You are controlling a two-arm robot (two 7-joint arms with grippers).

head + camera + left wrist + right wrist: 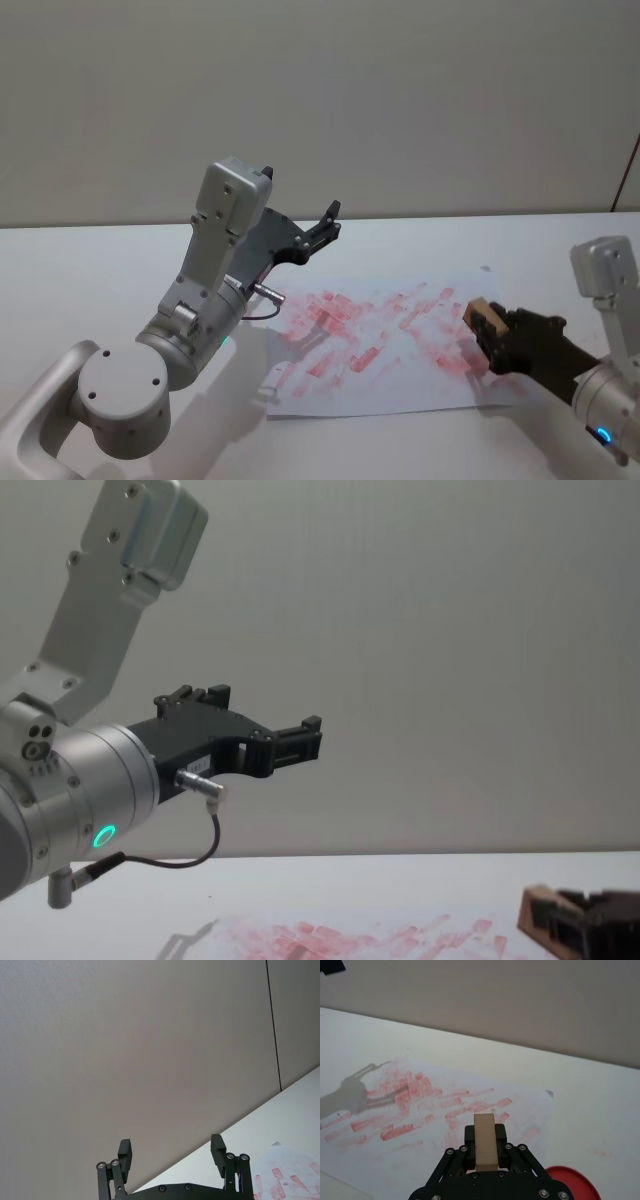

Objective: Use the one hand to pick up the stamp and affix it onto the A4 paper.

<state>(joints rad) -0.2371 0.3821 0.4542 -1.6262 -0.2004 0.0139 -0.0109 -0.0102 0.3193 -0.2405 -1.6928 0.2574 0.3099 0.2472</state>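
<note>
Head view: right gripper (482,325) comes in low from the right edge, jaws clamped on the stamp (476,311). Stamp sits over the right part of the paper (400,385), near its right edge, among the red prints. Whether stamp touches paper: can't tell. Paper lies flat on the white table (80,270), red prints spread over most of it.

Right wrist view: wooden block pinched between the two black fingers (501,1134), long face toward the camera, end sticking out past the fingertips toward the printed sheet. Red round thing (572,1184) on the table just beside the gripper.

Left gripper (330,218) is raised well above the table, over the paper's far left corner, pointing away toward the wall. Left wrist view: its jaws spread wide, nothing between them.

Chest view: stamp low at the right edge, tilted.
</note>
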